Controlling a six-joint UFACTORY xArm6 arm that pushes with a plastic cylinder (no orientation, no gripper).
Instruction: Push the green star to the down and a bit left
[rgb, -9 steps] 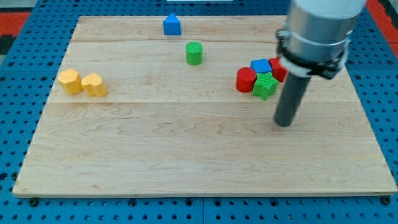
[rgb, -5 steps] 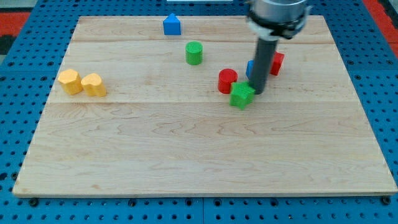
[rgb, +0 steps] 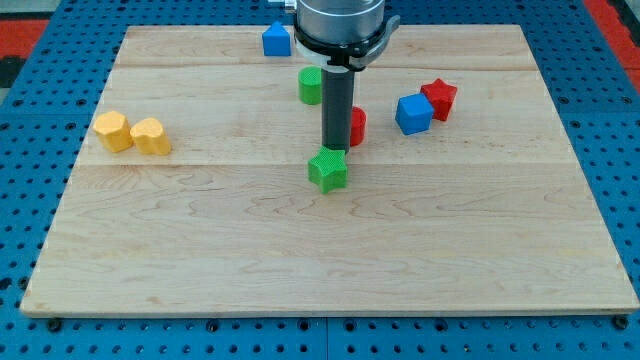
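The green star (rgb: 328, 169) lies near the middle of the wooden board (rgb: 320, 260). My tip (rgb: 335, 149) rests just above it in the view, touching its top edge. The rod hides most of a red cylinder (rgb: 356, 126), which sits right behind the rod and just up and right of the star. A green cylinder (rgb: 309, 86) stands further up, partly hidden by the rod.
A blue cube (rgb: 413, 113) and a red star (rgb: 439, 98) sit together at the view's right. A blue block (rgb: 276, 40) is at the top. Two yellow blocks (rgb: 112, 131) (rgb: 151, 136) sit at the left.
My tip has swept from the right side leftward across the cluster. The green star has slid left and slightly down, and the red cylinder has moved a little left. The blue cube now shows.
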